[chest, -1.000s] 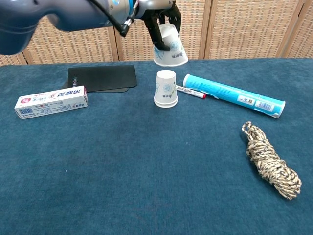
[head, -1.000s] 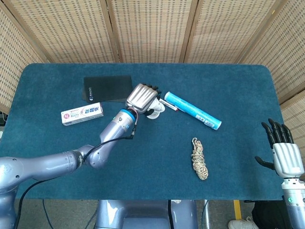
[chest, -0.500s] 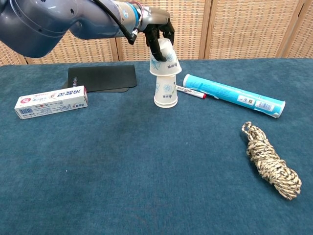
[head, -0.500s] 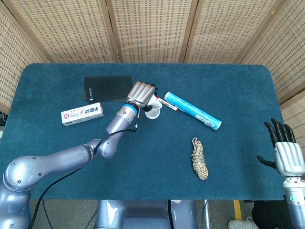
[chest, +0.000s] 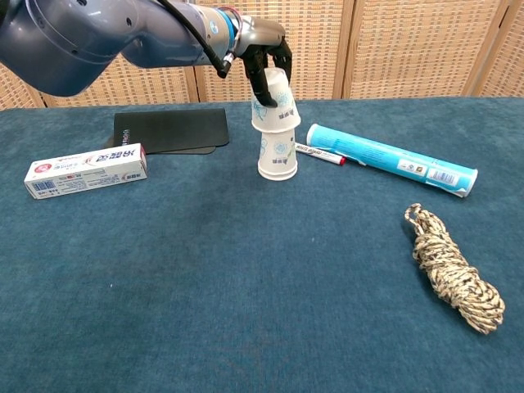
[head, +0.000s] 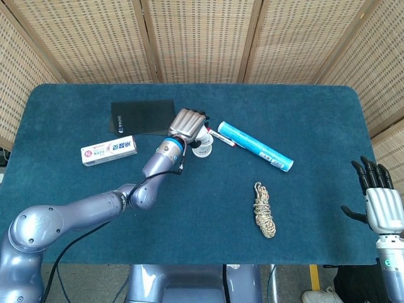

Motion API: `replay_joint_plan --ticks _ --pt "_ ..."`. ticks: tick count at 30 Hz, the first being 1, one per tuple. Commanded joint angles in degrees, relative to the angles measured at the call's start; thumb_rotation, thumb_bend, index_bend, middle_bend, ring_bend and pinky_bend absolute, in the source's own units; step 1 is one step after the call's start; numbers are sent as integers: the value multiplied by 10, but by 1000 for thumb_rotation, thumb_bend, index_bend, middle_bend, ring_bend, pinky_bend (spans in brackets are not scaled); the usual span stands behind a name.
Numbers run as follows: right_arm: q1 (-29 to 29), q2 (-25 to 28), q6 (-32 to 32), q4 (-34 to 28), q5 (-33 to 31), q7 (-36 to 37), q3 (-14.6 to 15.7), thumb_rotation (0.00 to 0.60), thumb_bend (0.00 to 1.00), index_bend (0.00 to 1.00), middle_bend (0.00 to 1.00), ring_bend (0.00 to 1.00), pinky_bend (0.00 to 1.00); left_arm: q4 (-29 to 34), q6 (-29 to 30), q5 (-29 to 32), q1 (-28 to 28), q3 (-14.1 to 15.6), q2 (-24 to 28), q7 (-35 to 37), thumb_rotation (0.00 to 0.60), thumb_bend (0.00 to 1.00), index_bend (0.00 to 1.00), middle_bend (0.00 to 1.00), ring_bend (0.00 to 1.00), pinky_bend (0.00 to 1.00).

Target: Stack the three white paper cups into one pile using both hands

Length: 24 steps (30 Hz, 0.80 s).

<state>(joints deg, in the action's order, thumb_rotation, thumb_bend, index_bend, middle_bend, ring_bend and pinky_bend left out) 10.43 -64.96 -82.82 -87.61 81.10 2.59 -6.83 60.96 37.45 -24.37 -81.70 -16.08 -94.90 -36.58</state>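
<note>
- Change: since a second ago my left hand [chest: 266,61] has brought the upper cup [chest: 276,102] down from mid-air; its rim now sits over the upturned base of the lower cup [chest: 277,153], slightly tilted.
- Left hand: fingers wrapped around the upper cup's wall, holding it.
- Right hand [head: 379,203]: at the table's [head: 315,113] 4 o'clock edge, fingers apart, holding nothing.
- Cups: both upside down, at 12 o'clock of centre, just beside the red pen [chest: 321,155] and blue tube [chest: 391,160]. I cannot pick out a separate third cup.
- Handling, as I judge it: thin paper, very light, easily crushed or tipped; grip mid-wall gently, press straight down.
- Other items: toothpaste box [chest: 85,169] at 9 o'clock, black pad [chest: 170,130], rope [chest: 452,278] at 4 o'clock.
</note>
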Motion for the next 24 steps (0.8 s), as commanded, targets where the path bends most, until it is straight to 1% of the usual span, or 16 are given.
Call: replay_joint_plan --ticks 1,3,6,11,14,16,18,19,21,23,24 --pt "-1 1 0 -1 1 1 -1 600 0 42 10 0 0 -6 0 -1 -2 1 -4 5 600 245 184 94 93 209" --pt "-1 1 0 -1 1 2 -1 600 0 42 10 0 0 -10 1 -5 -2 0 -6 11 600 228 84 23 17 169" --pt "-1 1 2 0 0 2 -2 600 0 42 10 0 0 -14 0 -11 -1 0 -8 19 600 194 20 0 0 160" --pt "-2 1 4 -1 1 3 -3 600 0 42 10 0 0 -5 2 -28 5 -4 0 39 600 186 0 0 0 152" --pt "-3 2 4 -2 1 4 -3 600 0 42 10 0 0 12 10 -43 13 -7 13 52 600 184 0 0 0 106" --pt "-3 2 5 -2 2 4 -4 600 0 42 10 0 0 38 20 -58 24 -9 32 65 600 159 0 0 0 49" --pt "-4 3 5 -2 2 5 -4 600 0 43 10 0 0 84 48 -84 50 -9 67 83 600 96 0 0 0 3" --pt "-4 3 3 -3 3 5 -4 600 0 44 10 0 0 125 85 -104 81 2 99 89 600 70 0 0 0 0" --pt "-5 3 3 -4 5 5 -4 600 0 46 10 0 0 190 129 -133 123 17 139 101 600 7 0 0 0 0" --pt "-5 3 3 -4 7 5 -3 600 0 48 9 0 0 233 166 -163 162 31 170 120 600 0 0 0 0 0" --pt "-5 3 3 -5 8 4 -2 600 0 49 9 0 0 257 192 -187 190 42 187 136 600 0 0 0 0 0"
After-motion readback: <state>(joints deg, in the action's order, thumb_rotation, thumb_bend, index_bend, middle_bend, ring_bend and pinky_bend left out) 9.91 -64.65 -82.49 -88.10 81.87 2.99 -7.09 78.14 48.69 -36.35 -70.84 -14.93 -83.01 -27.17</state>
